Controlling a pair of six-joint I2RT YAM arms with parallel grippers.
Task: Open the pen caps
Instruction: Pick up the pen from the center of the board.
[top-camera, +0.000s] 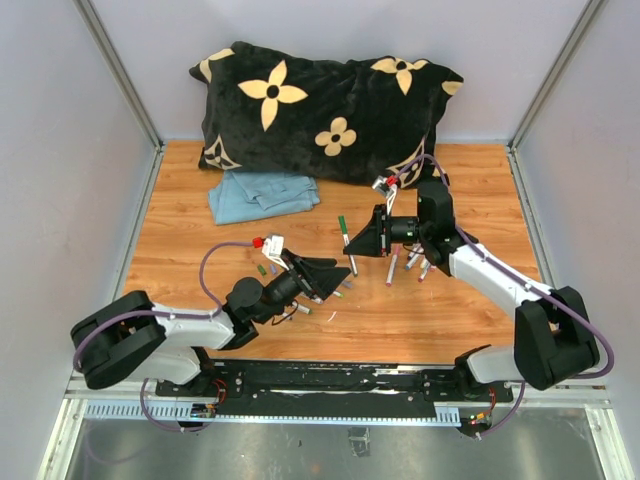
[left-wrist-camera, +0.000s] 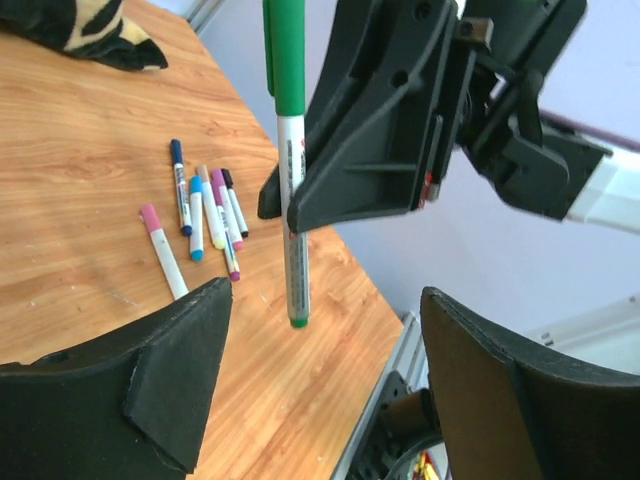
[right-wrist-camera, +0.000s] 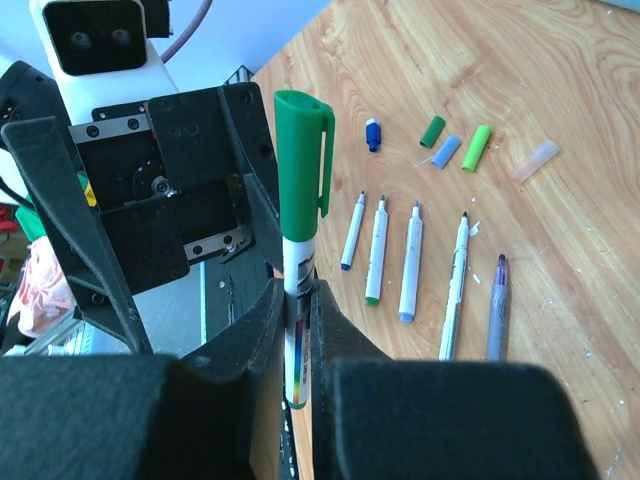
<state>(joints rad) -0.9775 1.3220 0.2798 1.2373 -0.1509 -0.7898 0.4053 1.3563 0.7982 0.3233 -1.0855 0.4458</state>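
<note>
step: uncapping the green pen (right-wrist-camera: 297, 275) | right fingers (right-wrist-camera: 335, 345) are clamping its barrel, clear of the bench (top-camera: 180, 240), green cap (right-wrist-camera: 298, 165) seated on its end | left fingers (left-wrist-camera: 175, 385) are standing open close by | next: likely closing on the cap, pulling straight off

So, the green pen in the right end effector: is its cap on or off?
On. The green cap covers the top end of the pen, which the right end effector grips by its white barrel.
</note>
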